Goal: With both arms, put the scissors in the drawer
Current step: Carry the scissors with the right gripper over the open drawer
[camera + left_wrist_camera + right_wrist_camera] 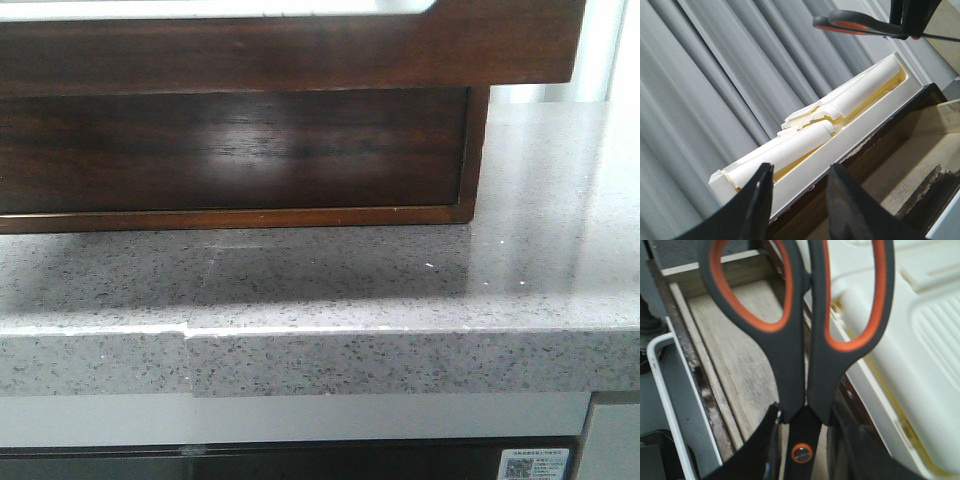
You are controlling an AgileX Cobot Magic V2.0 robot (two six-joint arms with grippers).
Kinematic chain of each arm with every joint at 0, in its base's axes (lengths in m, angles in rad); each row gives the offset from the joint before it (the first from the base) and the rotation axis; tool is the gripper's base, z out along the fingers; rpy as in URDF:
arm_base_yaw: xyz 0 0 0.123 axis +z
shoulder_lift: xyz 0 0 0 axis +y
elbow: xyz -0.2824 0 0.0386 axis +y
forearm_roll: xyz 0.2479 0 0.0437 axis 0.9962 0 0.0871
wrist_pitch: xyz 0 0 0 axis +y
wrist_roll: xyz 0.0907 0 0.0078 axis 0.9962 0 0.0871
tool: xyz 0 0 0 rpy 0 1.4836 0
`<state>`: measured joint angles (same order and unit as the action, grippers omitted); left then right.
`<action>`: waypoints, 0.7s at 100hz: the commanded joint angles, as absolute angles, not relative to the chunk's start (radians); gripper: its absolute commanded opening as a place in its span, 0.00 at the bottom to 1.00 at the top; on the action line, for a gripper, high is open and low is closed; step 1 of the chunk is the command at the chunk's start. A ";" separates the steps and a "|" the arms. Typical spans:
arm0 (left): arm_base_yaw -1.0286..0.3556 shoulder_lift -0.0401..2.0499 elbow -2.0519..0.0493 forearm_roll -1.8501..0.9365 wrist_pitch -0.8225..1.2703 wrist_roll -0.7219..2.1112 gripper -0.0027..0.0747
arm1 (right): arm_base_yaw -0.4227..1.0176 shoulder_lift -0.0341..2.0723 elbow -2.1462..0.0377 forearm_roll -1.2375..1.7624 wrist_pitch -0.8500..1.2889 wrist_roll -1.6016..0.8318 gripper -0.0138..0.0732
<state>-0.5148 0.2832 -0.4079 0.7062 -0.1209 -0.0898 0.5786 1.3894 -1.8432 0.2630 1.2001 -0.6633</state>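
Wooden drawer: dark brown glossy front, pale plank floor inside, pulled open beneath the right arm; the front view shows it overhanging the speckled grey countertop.
Scissors: grey handles, orange-lined loops, orange pivot spot, blades closed; hanging over the open drawer, handles away from the fingers.
Right gripper: clamped on the scissors at the pivot.
Left gripper: black fingers parted, gripping nothing, just beside the drawer's edge.
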 commanded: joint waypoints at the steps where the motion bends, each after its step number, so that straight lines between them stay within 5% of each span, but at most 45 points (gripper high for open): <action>1: -0.523 0.291 -0.442 0.686 -0.170 -0.103 0.34 | 0.647 1.401 -1.873 0.229 1.098 -0.721 0.12; 70: -0.523 0.291 -0.442 0.686 -0.170 -0.103 0.34 | 0.765 1.605 -1.873 0.000 1.087 -0.721 0.12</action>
<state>-0.5148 0.2832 -0.4079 0.7062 -0.1209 -0.0898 0.7640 1.6387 -1.8432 0.0131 1.1444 -0.7120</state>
